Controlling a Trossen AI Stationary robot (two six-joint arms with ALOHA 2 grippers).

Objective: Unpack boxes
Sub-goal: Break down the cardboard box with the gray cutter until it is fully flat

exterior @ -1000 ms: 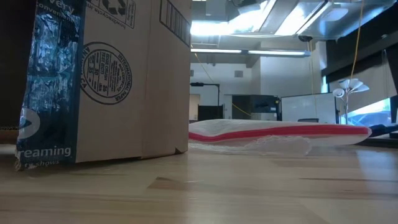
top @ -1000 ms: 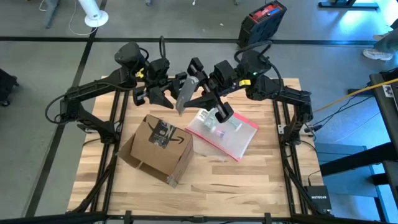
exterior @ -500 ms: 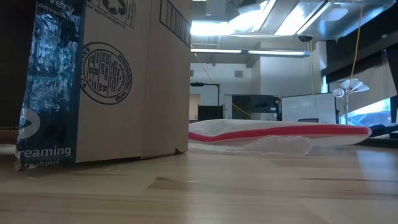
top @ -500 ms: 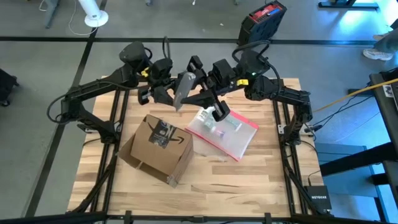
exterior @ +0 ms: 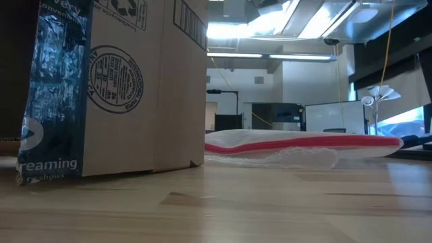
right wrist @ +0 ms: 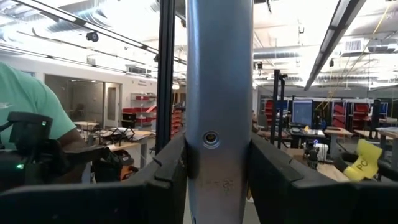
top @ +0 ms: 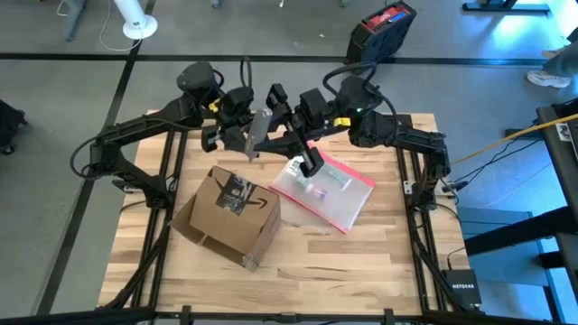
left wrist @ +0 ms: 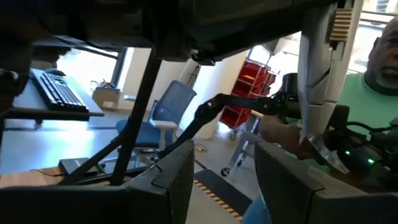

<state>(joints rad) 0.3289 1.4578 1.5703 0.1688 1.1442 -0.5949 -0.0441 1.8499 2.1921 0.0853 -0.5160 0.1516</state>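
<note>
— Where's the box?

— I see the cardboard box (top: 230,215) standing on the wooden table (top: 361,262), left of the middle and toward the near edge. Its black tape strip (top: 233,192) with the smile-arrow logo faces up, and a flap hangs open at its near-left corner. From table height it fills the left of my view, tape edge toward the camera.

— Anything near it?

— A clear pouch with a red edge (top: 327,197) lies flat just to its right, small items inside. Neither arm touches the box or the pouch.

— And the pincers?

— Both are up over the far side of the table, close together. The right gripper (right wrist: 216,168) is clenched on a flat grey strip (top: 256,135) — its wrist camera shows the strip standing between the two fingers, a small hole in its face. The left gripper (left wrist: 224,165) sits just beside that strip with its fingers apart and nothing between them.

— Beyond the table?

— A black and red case (top: 381,25) on the floor past the far edge, and a person in a green shirt (right wrist: 25,99) shows in both wrist cameras.
</note>
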